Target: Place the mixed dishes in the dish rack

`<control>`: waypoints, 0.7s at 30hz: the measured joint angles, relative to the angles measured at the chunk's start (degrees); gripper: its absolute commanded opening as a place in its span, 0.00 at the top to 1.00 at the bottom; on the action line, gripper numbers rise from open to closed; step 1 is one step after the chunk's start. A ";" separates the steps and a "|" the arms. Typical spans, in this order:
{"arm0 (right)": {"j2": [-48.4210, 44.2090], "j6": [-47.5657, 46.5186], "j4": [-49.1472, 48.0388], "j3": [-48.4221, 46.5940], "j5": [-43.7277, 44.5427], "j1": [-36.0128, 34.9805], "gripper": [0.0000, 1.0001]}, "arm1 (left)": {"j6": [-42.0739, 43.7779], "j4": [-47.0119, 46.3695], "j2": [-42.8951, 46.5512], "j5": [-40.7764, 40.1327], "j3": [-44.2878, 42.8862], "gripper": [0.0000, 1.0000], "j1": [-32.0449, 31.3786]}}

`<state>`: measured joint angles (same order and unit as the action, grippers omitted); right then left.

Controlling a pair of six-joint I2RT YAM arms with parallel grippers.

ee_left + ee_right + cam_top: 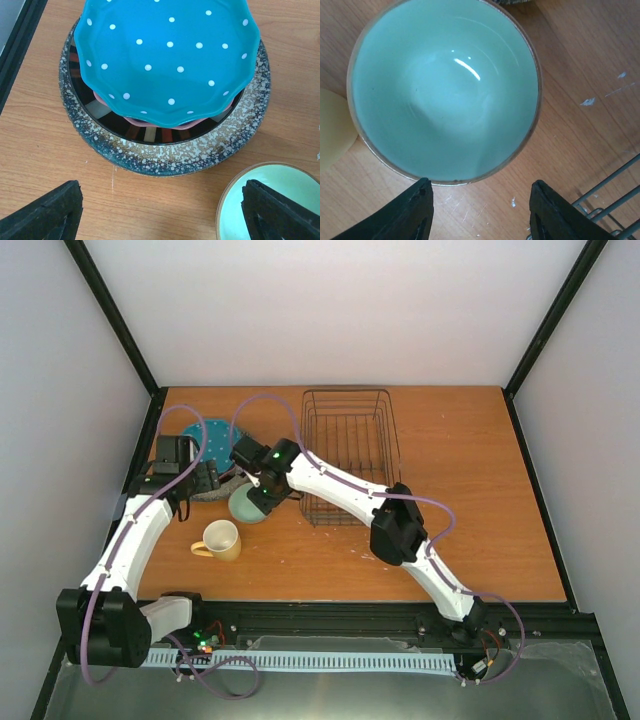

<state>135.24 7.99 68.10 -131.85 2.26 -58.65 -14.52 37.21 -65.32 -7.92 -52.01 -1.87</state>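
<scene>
Pale green bowl (445,90), upright on the table (470,490) at 8 o'clock of the dish rack (345,455), right gripper (482,212) partly open at its rim, gripping nothing; yellow mug (222,540) at the bowl's 7 o'clock; blue dotted plate (167,60) stacked on pink-red dotted plate (145,121) on grey speckled plate (165,155) at its 11 o'clock, left gripper (160,210) spread above, empty.

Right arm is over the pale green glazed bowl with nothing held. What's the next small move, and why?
Probably ease the right gripper forward and down so one finger drops inside the near rim of the pale green glazed bowl. Its jaws stand open, and the rim sits just ahead of them, ungripped.
</scene>
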 measured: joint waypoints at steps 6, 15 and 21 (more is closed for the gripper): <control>1.42 -0.02 -1.11 -1.29 1.62 0.00 0.44 | 0.02 -0.35 0.00 0.04 0.22 0.12 0.00; 6.43 0.63 -1.68 -2.08 2.95 0.02 0.46 | 0.04 -0.81 0.00 0.31 0.68 0.12 0.00; 7.58 1.62 -2.27 -2.21 3.06 0.57 0.53 | 0.07 -1.38 0.02 0.48 0.83 0.12 0.00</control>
<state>142.82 9.61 65.82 -134.06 5.32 -58.08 -14.46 35.83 -65.30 -7.44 -51.18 -1.87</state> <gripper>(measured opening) 0.513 0.881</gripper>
